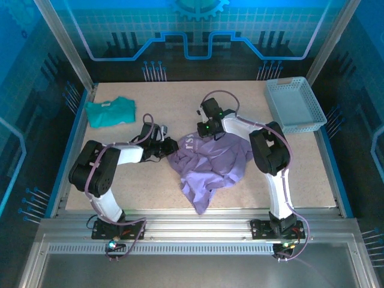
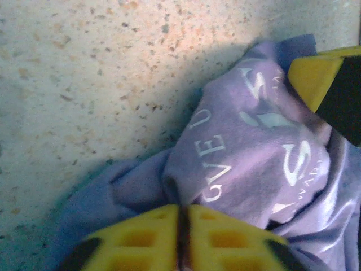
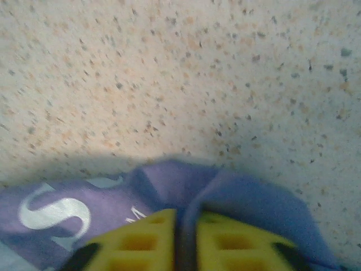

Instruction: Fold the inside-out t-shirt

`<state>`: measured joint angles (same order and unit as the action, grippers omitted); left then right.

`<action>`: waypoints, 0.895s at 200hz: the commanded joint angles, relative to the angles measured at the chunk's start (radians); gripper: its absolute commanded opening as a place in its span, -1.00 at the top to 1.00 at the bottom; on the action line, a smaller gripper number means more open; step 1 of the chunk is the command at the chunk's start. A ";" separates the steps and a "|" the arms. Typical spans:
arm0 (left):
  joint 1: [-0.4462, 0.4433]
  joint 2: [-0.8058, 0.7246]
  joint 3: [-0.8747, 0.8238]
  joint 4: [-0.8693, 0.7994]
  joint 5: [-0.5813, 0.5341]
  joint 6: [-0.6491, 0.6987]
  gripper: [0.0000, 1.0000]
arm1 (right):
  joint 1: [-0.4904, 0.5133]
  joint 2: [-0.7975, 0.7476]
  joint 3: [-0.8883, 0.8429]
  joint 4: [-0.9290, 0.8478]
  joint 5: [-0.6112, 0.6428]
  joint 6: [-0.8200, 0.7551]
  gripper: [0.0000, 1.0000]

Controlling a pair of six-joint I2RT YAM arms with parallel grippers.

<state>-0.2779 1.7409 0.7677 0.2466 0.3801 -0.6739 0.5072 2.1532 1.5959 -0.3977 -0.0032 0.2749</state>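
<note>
The inside-out t-shirt (image 1: pixel 211 165), lavender-purple with white lettering, lies crumpled in the middle of the table. My left gripper (image 1: pixel 170 147) is at its left edge. In the left wrist view the left gripper (image 2: pixel 184 208) is shut, with a fold of the t-shirt (image 2: pixel 248 164) pinched between the yellow fingers. My right gripper (image 1: pixel 207 134) is at the shirt's far edge. In the right wrist view the right gripper (image 3: pixel 186 213) is shut on a ridge of the t-shirt (image 3: pixel 169 183). A yellow finger (image 2: pixel 316 76) of the right gripper reaches into the left wrist view.
A smaller teal-green shirt (image 1: pixel 110 111) lies at the back left of the table. A light blue basket (image 1: pixel 295 105) stands at the back right. Bare speckled tabletop (image 1: pixel 300 168) surrounds the t-shirt.
</note>
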 commanded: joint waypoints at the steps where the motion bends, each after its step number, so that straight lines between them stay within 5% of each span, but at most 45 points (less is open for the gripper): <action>1: 0.039 -0.055 0.067 0.119 0.049 -0.064 1.00 | -0.030 -0.092 0.098 0.031 -0.070 -0.041 1.00; 72: 0.071 -0.543 0.279 -0.011 -0.115 0.082 1.00 | -0.088 -0.469 0.295 0.037 -0.254 -0.127 1.00; 113: 0.027 -0.796 0.109 -0.086 -0.050 0.156 1.00 | -0.049 -0.813 -0.192 0.137 -0.126 -0.139 1.00; 141: -0.083 -0.932 -0.164 -0.148 -0.025 0.213 1.00 | -0.011 -0.978 -0.585 0.200 -0.057 -0.095 0.78; 162: -0.118 -0.979 -0.325 -0.153 -0.016 0.178 0.32 | -0.004 -0.991 -0.755 0.175 -0.013 -0.057 0.43; 179: -0.119 -1.000 -0.367 -0.200 -0.060 0.168 0.07 | 0.011 -0.978 -0.791 0.169 0.022 -0.040 0.29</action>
<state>-0.3893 0.7860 0.4408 0.1143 0.3378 -0.5159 0.4946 1.1820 0.8433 -0.2306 -0.0605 0.1978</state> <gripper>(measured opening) 0.413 0.321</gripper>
